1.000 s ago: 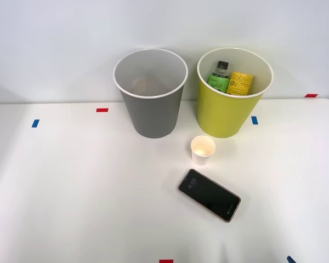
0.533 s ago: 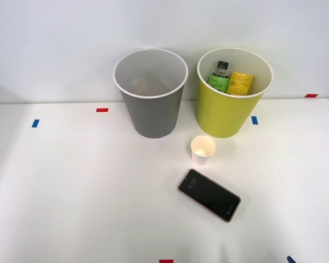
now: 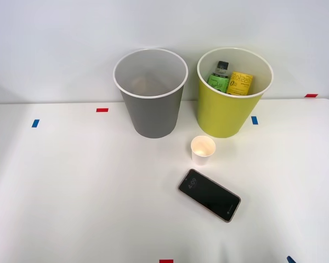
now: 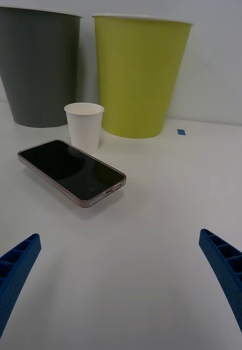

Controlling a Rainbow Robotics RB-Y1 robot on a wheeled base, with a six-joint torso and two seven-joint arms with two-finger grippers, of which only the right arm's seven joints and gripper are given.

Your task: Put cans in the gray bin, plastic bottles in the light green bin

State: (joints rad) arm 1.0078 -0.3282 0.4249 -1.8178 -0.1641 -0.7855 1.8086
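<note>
Right gripper (image 4: 121,284) spread wide, holding nothing, low over bare white table (image 3: 71,192) w/ the phone (image 4: 71,170) just ahead of it. Plenty of open tabletop around the phone on its near side and off toward the left. Paper cup (image 3: 203,150) stands upright just behind the phone, apart from it, empty as far as I can see. Behind the cup, two bins side by side near the table's back edge by the wall: gray bin (image 3: 151,115) behind-left of the cup, nothing visible inside. Green bin (image 3: 225,112) behind-right of the cup, holding a bottle (image 3: 219,76) w/ green label and black cap, plus a yellow container (image 3: 240,83) next to it. Bins are close but not touching.
</note>
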